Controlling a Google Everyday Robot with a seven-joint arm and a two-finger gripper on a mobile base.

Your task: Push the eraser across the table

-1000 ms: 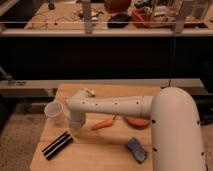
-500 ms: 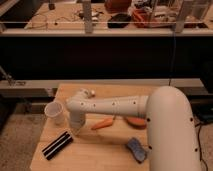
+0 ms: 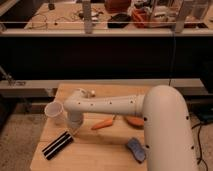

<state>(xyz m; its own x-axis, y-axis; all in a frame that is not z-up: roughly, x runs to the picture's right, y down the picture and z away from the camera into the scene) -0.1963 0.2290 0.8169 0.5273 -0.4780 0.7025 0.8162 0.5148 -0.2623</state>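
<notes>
Here, gripper (image 3: pixel 75 129) (grip state unclear) just above eraser (image 3: pixel 57 145), table (image 3: pixel 95 150), no legible writing.

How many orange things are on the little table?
2: the carrot-shaped piece mid-table, and another orange thing right of it, half hidden by the arm. The gripper hangs near the eraser.

A small square surface (image 3: pixel 50 155) sits in front of a long cluttered bench (image 3: pixel 60 17) at twelve o'clock. The robot arm (image 3: pixel 107 105) reaches in from four o'clock toward nine o'clock across the surface's middle. The gripper (image 3: pixel 74 126) hangs below the arm's far end, just beside a cup (image 3: pixel 54 112) at nine o'clock. The eraser (image 3: pixel 57 145) lies at seven o'clock, close to the gripper. A carrot-shaped piece (image 3: pixel 102 124) lies at centre, a wavy-edged pad (image 3: pixel 135 149) at five o'clock.
</notes>
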